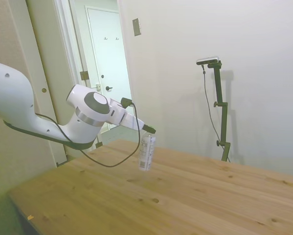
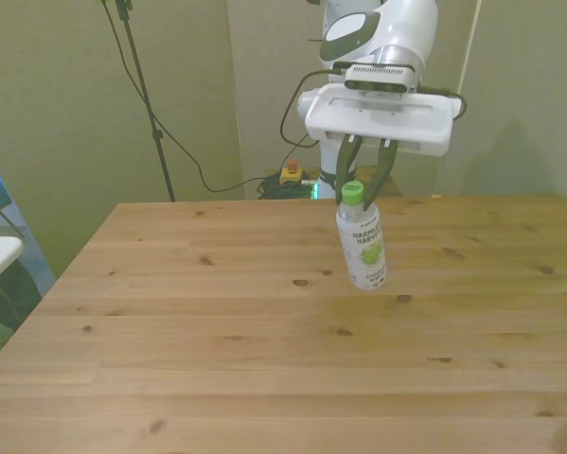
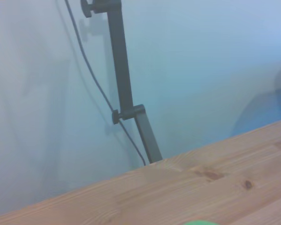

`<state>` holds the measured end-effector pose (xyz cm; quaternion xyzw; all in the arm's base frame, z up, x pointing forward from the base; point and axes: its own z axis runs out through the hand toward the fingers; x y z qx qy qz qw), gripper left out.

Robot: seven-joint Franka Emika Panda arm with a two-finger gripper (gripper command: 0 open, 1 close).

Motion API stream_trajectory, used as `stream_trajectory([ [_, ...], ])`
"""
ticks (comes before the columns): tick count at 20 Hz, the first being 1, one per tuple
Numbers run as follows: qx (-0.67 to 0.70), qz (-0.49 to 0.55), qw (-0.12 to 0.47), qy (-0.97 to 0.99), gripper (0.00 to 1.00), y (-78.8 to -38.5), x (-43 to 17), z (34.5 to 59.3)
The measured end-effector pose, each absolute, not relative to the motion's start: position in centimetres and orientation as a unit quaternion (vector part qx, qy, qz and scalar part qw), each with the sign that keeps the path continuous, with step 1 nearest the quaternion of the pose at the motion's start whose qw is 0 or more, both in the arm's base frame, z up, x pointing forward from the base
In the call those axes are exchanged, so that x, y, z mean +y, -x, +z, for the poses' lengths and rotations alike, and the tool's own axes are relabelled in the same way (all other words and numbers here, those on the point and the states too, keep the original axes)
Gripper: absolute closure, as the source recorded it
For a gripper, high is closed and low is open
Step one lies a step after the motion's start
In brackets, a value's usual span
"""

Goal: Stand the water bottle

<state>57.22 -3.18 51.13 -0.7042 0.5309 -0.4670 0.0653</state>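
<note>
- Side view: the bottle [image 1: 146, 152] is hanging nearly upright under the claw [image 1: 148, 131], with its base at or just above the desk [image 1: 195, 196]; contact cannot be told here. It is looking small and clear, so I am judging it light, thin-walled and easy to dent or tip. The neck under the cap is the stiffest place to take hold.
- Front view: the claw [image 2: 363, 183] is gripping narrowly, its 2 fingers [image 2: 345, 161] closing on the green cap [image 2: 353, 192]. The bottle [image 2: 363, 241] is leaning slightly toward the front view's left, near the desk's [image 2: 217, 322] middle. Smooth plastic held this high is likely to swing or slip.
- Wrist view: only a sliver of green cap [image 3: 200, 222] is showing at the edge, with the desk [image 3: 178, 187] beyond it.
</note>
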Motion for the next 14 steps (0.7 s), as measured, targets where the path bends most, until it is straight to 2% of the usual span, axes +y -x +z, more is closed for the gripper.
stream_trajectory([
  [7, 0.533, -0.48, 0.051, 0.695, 1.0, -60.5, -4.4, 48.7],
  [14, 0.527, -0.498, 0.029, 0.688, 1.0, -62.0, -5.1, 46.7],
])
